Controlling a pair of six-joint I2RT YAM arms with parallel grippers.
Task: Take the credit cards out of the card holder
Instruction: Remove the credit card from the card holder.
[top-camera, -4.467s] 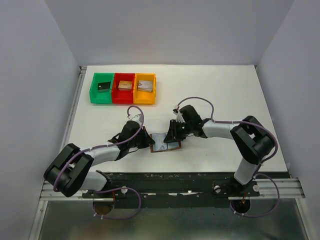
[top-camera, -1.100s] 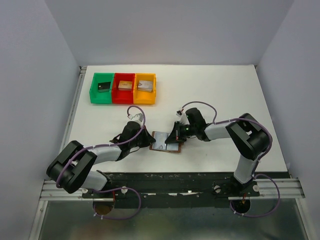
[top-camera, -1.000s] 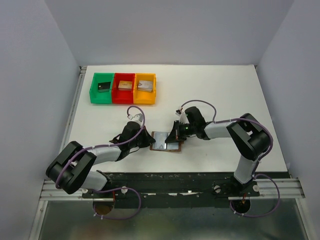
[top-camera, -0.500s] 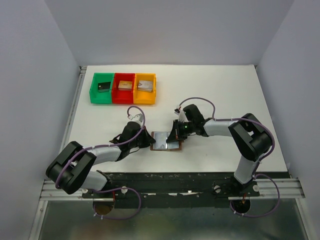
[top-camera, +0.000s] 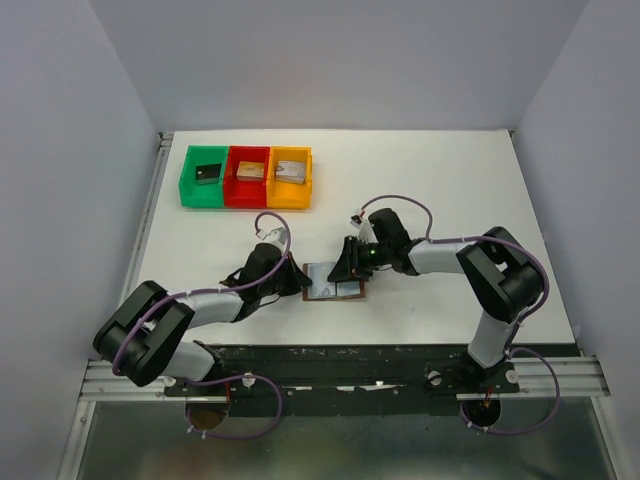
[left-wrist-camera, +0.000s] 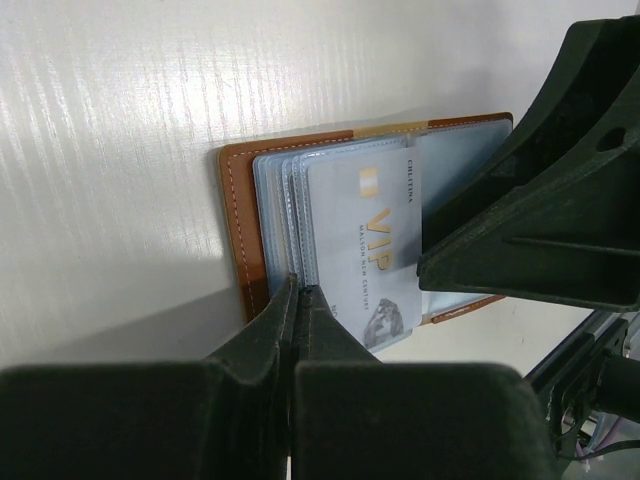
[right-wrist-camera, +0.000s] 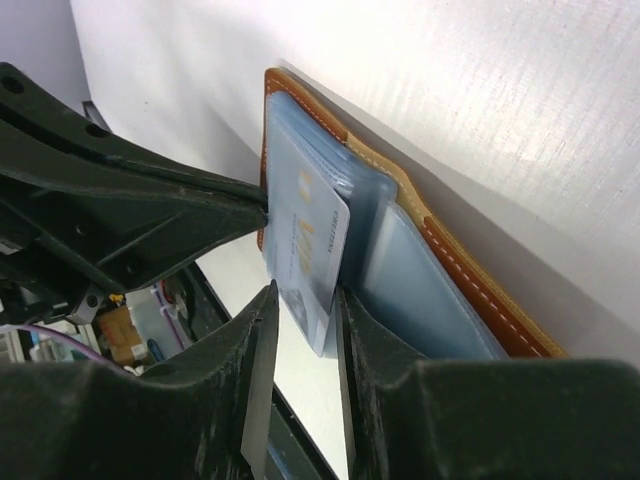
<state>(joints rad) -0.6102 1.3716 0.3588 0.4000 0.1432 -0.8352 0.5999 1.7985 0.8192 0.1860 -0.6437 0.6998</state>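
1. The left end effector (left-wrist-camera: 298, 292) has its fingers pressed together, tips down on the left half of the card holder (left-wrist-camera: 240, 230), at the edge of its clear sleeves. It looks to be pinning the holder to the desk (top-camera: 450, 180). Whether a sleeve is nipped between the tips cannot be told.
2. The card holder lies open and flat at the near middle of the desk, between the two arms, with its blue lining up.
3. One silvery credit card (left-wrist-camera: 375, 250), marked VIP, sticks partway out of a sleeve toward the right arm. The other cards cannot be made out.
4. The right end effector (right-wrist-camera: 305, 290) has its fingers apart, one on each side of the card's free edge, not clamped on it.
5. Step in hand, as I judge it: drawing this card out, with none yet lying free on the desk.
6. Next move calls for closing the right fingers on the exposed edge. Then pull straight along the sleeve, away from the left arm, while the left keeps the holder pinned.
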